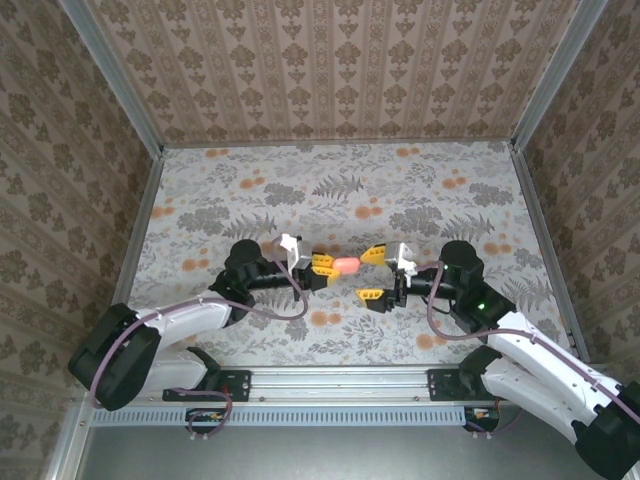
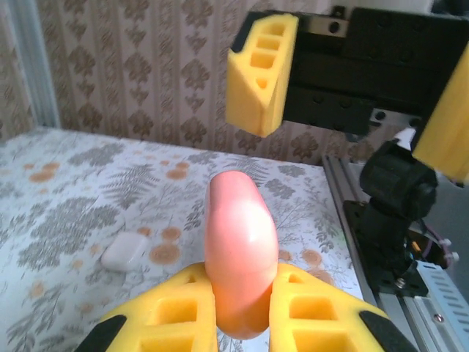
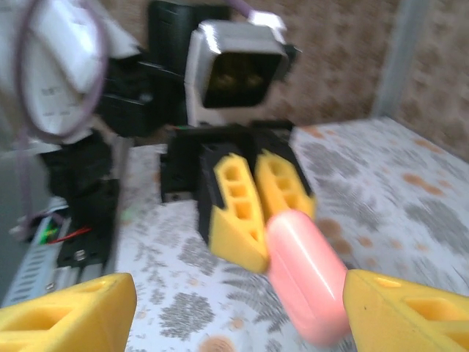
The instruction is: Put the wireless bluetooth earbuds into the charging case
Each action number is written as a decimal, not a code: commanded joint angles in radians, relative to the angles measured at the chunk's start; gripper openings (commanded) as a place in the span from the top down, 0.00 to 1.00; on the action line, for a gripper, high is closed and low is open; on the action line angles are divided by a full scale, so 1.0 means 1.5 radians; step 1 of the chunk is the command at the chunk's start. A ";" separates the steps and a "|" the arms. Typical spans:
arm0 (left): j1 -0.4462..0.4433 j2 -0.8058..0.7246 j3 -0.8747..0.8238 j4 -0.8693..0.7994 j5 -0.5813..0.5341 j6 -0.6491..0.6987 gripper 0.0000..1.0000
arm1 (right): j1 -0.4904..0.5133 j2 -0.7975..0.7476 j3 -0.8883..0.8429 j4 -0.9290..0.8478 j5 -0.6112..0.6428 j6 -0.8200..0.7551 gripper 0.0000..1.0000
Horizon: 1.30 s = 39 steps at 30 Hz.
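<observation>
Top external view gives you the room. Patterned walls (image 1: 340, 70) close the table (image 1: 430, 200) on the far side and both flanks. Aluminium posts (image 1: 112, 80) stand in the far corners, and a slotted rail (image 1: 340, 382) runs along the near edge by the arm bases. You have open flowered tabletop from the grippers to the far wall, and wide margins left and right. The tight spot is the middle, where both claws meet.

Count two arms, two grippers and one pink charging case (image 1: 346, 264). One small white rounded piece (image 2: 123, 253) lies on the table in the left wrist view, down to the left of the case. You cannot tell whether it is an earbud or a second case.

Your left arm (image 1: 190, 318) reaches in high from the left, wrist pointing right. The left gripper (image 1: 330, 268) is clamped on the pink case, its yellow fingers pinching one end while the rest sticks out above the table.

Your right arm (image 1: 530, 350) comes in from the right, facing it. The right gripper (image 1: 371, 275) stands wide apart and holds nothing. Its fingers flank the case's free end, one just beside it, and you cannot tell whether that one touches.
</observation>
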 commanded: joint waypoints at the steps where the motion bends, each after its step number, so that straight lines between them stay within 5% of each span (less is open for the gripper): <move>1: 0.010 0.016 0.038 -0.118 -0.069 -0.061 0.96 | -0.014 0.004 -0.007 -0.041 0.186 0.092 0.25; 5: 0.027 0.071 0.077 -0.170 -0.102 -0.201 0.95 | -0.026 0.049 0.022 -0.122 0.312 0.194 0.25; 15: 0.030 0.252 0.183 -0.230 -0.160 -0.455 0.97 | -0.059 0.117 0.041 -0.219 0.446 0.299 0.23; 25: 0.025 0.451 0.309 -0.158 -0.112 -0.638 0.94 | -0.091 0.100 0.016 -0.240 0.411 0.291 0.21; 39: 0.011 0.528 0.390 -0.222 -0.122 -0.690 0.84 | -0.098 0.100 0.005 -0.236 0.387 0.277 0.20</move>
